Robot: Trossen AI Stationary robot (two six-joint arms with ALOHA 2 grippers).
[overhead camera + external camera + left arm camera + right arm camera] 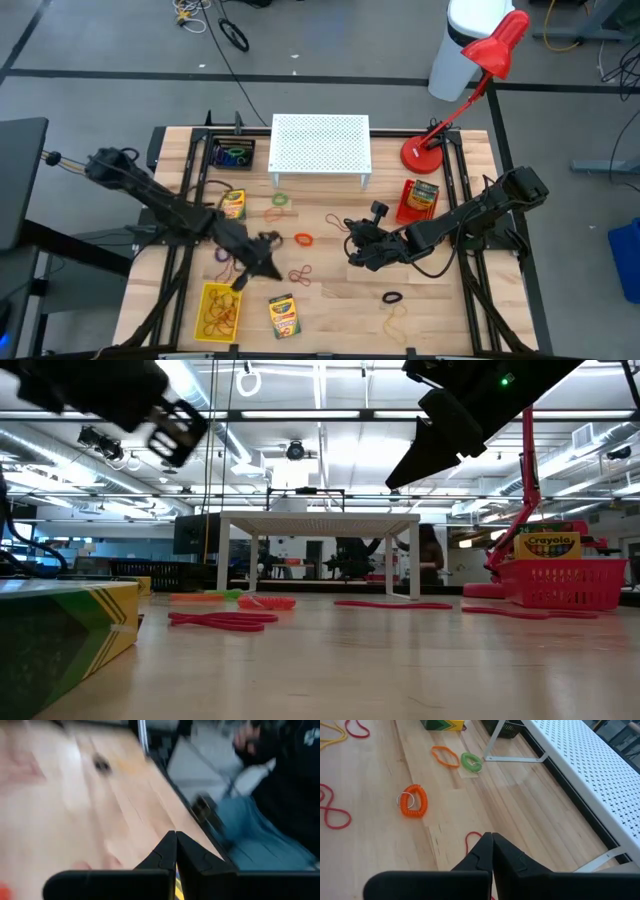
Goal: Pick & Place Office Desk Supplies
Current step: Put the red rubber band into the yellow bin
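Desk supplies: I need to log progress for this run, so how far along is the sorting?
Partly done. The yellow tray already holds rubber bands, the black bin coloured loops, and the red basket a crayon box. Nothing is visibly held: the left gripper and right gripper both have shut fingers. Left on the table: two crayon boxes, an orange coil loop, a black loop and several rubber bands.

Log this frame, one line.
left tool: shut, empty, mid-table | right tool: shut, empty, above table | orange coil: loose on table
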